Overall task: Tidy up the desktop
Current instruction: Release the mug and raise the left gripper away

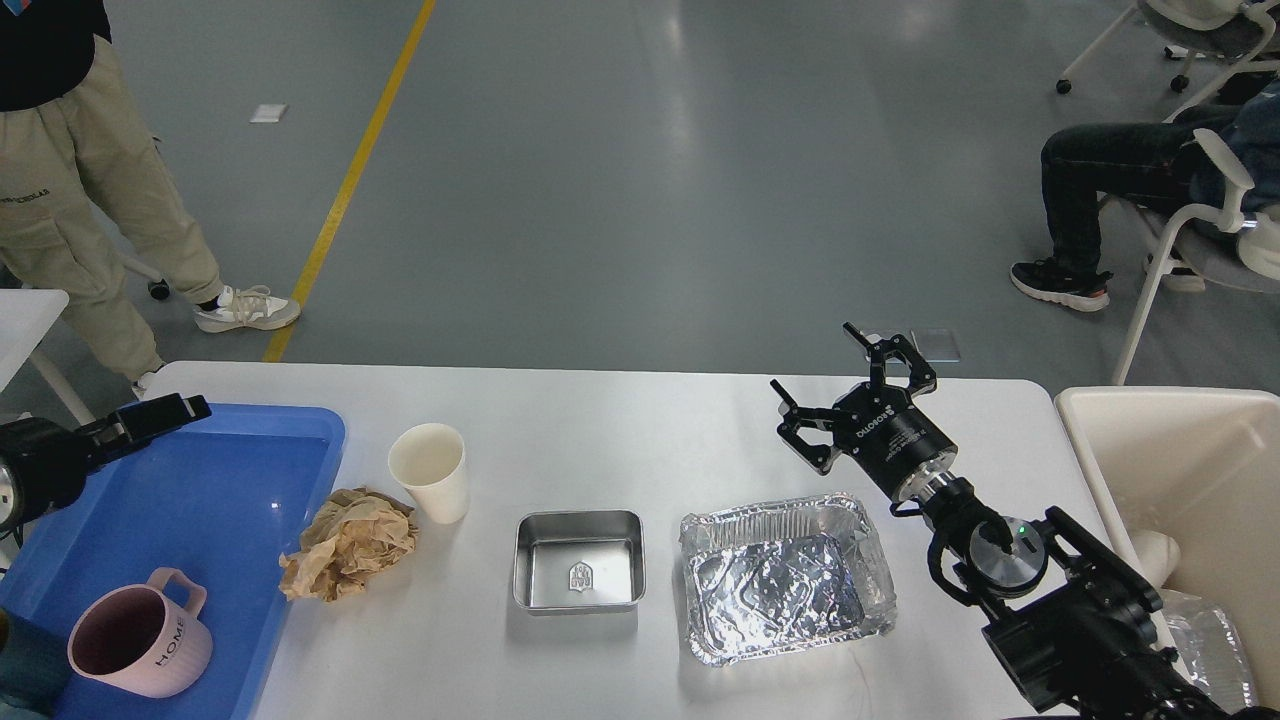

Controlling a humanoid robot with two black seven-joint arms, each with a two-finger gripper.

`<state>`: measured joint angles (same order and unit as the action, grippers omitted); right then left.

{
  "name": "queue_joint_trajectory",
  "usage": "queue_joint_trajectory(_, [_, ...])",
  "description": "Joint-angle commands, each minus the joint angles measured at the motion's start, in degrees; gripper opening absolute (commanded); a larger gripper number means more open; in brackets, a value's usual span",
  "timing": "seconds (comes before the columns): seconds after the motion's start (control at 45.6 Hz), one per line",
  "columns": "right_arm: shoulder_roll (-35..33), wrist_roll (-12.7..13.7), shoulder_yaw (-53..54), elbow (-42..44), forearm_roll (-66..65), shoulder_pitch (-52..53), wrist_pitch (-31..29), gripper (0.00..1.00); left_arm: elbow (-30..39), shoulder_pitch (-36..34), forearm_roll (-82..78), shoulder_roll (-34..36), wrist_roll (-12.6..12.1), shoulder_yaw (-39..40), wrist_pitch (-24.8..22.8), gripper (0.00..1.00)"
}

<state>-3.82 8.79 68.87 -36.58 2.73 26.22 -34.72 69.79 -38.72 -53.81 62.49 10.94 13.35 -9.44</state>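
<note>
The white desktop (pixel 620 420) holds a white paper cup (pixel 430 472), a crumpled brown paper (pixel 348 543), a small steel tray (pixel 580 560) and a foil tray (pixel 785 577). A pink mug (pixel 135 640) and a dark teal mug stand in the blue tray (pixel 230 470) at the left. My left gripper (pixel 155 418) hovers over the blue tray's far left corner; it is dark and its fingers cannot be told apart. My right gripper (pixel 822 372) is open and empty, above the desktop just behind the foil tray.
A cream bin (pixel 1190 450) stands off the desktop's right end, with foil and a white object inside. A person stands at the far left, and another sits on a chair at the far right. Grey floor lies beyond the far edge.
</note>
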Motion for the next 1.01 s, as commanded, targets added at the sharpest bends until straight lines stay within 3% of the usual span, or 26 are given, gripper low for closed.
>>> queue_joint_trajectory(0.0, [0.65, 0.00, -0.05, 0.02, 0.00, -0.12, 0.00, 1.00, 10.09, 0.23, 6.69, 4.91, -2.94, -0.17, 0.21, 0.97])
queue_joint_trajectory(0.088, [0.83, 0.00, -0.05, 0.02, 0.00, -0.12, 0.00, 1.00, 14.93, 0.49, 10.20, 8.51, -5.84, -0.43, 0.21, 0.97])
queue_joint_trajectory(0.197, [1.09, 0.00, 0.04, 0.02, 0.00, -0.12, 0.09, 1.00, 17.92, 1.72, 16.26, 13.17, -6.02, -0.52, 0.04, 0.97])
queue_joint_trajectory(0.329, [0.65, 0.00, -0.05, 0.02, 0.00, -0.12, 0.09, 1.00, 21.17, 4.44, 28.30, 17.21, -4.53, -0.61, 0.21, 0.97])
queue_joint_trajectory(0.46, [0.39, 0.00, 0.04, 0.02, 0.00, -0.56, 0.09, 1.00, 22.93, 4.97, 37.36, 19.59, 0.30, -0.70, 2.06, 0.97])
queue_joint_trajectory(0.986, [-0.05, 0.09, 0.04, -0.07, 0.00, -0.56, 0.09, 1.00, 24.43, 4.97, 51.78, 27.42, -0.40, -1.93, 2.76, 0.97])
